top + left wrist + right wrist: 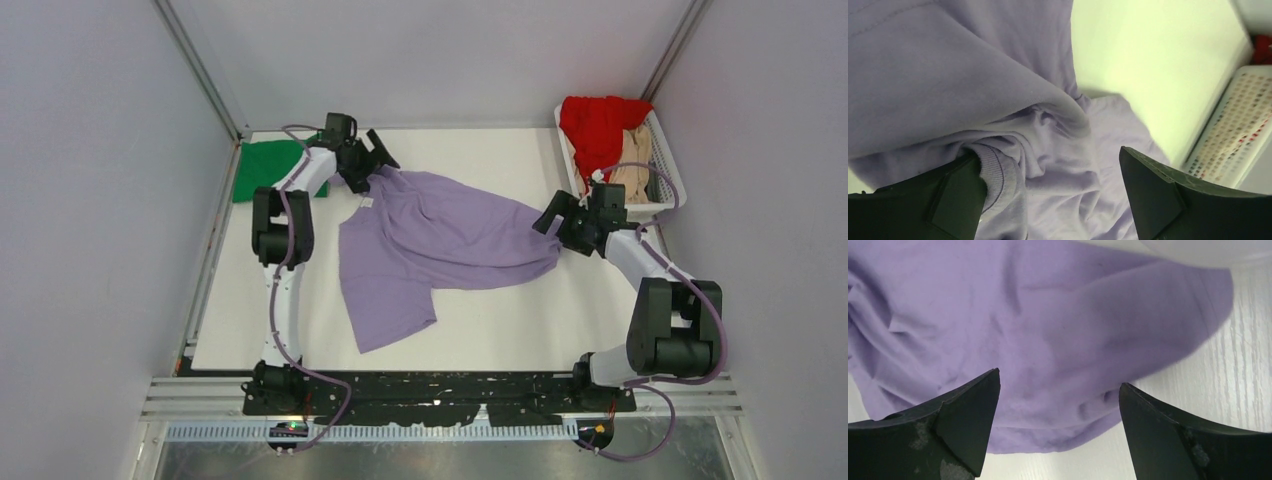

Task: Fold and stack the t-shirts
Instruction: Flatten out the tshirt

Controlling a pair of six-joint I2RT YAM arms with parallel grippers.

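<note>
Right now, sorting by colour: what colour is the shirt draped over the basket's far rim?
Red; the shirt shows best in the top external view.

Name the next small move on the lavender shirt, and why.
Probably shut the left gripper on the lavender shirt. Its jaws stand wide open with the shirt's bunched neck cloth between them, so it grips nothing yet. The right gripper is open too, above the shirt's opposite edge.
</note>
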